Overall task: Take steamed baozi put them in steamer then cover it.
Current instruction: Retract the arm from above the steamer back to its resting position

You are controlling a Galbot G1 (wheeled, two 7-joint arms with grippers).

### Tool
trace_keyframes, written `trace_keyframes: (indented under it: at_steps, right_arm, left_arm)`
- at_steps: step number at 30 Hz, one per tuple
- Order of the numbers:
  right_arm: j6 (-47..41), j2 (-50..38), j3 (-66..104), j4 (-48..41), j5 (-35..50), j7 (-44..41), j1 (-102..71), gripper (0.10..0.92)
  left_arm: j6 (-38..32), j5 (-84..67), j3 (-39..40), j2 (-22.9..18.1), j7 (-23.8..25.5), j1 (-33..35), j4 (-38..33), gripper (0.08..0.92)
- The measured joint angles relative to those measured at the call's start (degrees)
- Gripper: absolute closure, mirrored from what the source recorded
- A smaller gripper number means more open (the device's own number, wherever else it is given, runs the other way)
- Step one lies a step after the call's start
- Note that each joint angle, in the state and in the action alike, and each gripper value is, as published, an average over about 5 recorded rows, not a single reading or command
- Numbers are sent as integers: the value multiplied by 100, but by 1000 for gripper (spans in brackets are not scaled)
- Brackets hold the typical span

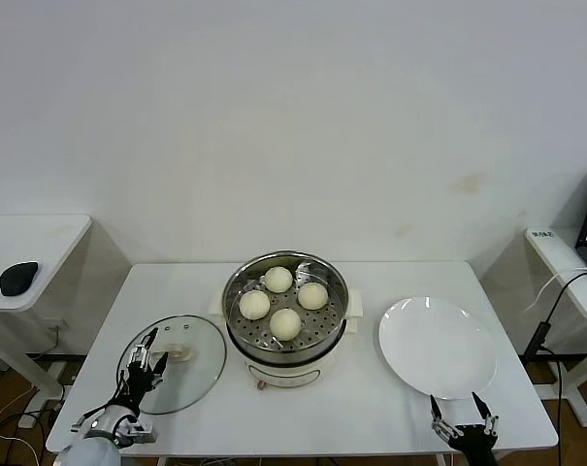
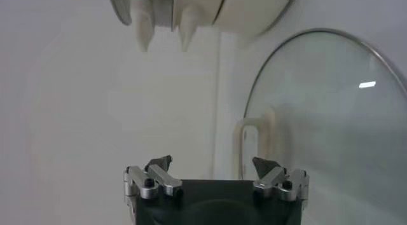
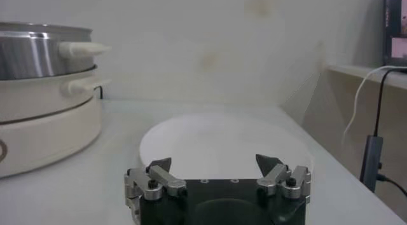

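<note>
Several cream-white baozi (image 1: 285,323) lie on the perforated tray inside the steel steamer (image 1: 237,331) at the table's middle. The glass cover (image 1: 198,366) with its cream bar handle (image 1: 179,353) lies flat on the table left of the steamer. My left gripper (image 1: 141,361) is open and empty over the cover's left edge; its wrist view shows the cover (image 2: 331,118), the handle (image 2: 252,143) and the steamer's base (image 2: 241,10). My right gripper (image 1: 459,412) is open and empty at the table's front right, just short of the white plate (image 1: 437,347).
The empty white plate (image 3: 229,140) lies right of the steamer (image 3: 38,99). A side table with a black mouse (image 1: 18,278) stands at the left. Another side table with a cable (image 1: 565,282) stands at the right.
</note>
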Motion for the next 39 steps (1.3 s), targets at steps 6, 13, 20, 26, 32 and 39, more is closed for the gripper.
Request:
trace_keyframes:
  at_steps: [6,13,20,26,32,39]
  right_arm:
    - [22,6,0,-64,-44,0,1,203]
    - [25,18,-23,-108,-68,0,19,203]
    - [36,41,-40,-142,-117,1,12,203]
    - [52,56,-44,-145,-140,5,5,203]
    - [68,75,-78,-155,-180,11,8,203]
    - [89,86,-132,-159,-233,6,15,203]
  left_arm:
    - [44,14,73,-36,20,-230,161,177]
    - [74,37,128,-70,51,-402,333,260]
    - [74,62,169,-106,54,-517,494,476]
    - [51,68,170,-136,2,-563,651,650]
    - [-21,15,121,-159,-128,-546,738,816]
    - [-92,10,6,-123,-364,-430,640,853]
